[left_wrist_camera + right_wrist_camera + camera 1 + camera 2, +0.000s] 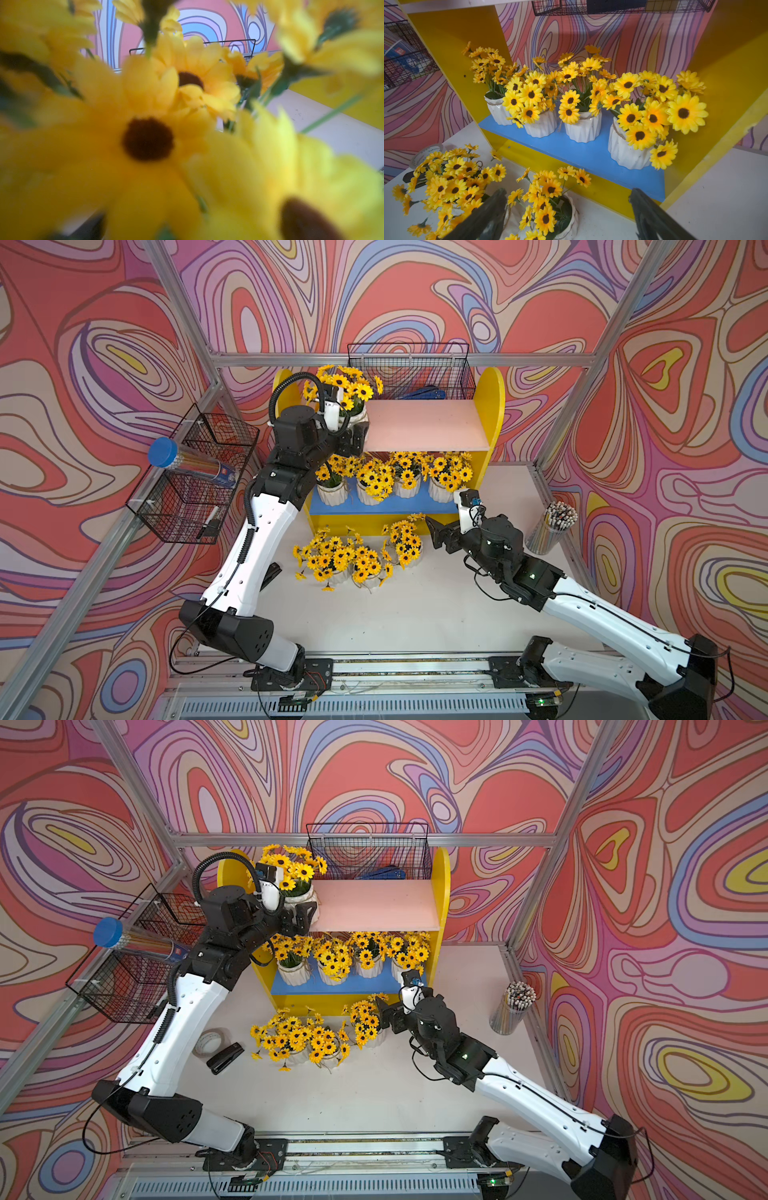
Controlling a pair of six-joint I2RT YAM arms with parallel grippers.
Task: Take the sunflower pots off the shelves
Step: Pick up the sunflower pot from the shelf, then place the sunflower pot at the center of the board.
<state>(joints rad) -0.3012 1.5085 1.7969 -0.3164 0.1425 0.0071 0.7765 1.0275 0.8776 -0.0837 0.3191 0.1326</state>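
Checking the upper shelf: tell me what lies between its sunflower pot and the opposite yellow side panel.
Nothing: the pink board is bare from pot to panel, in both top views.

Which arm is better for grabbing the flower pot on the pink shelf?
Left. The left tool sits beside that pot; the right tool is down by the table pots.
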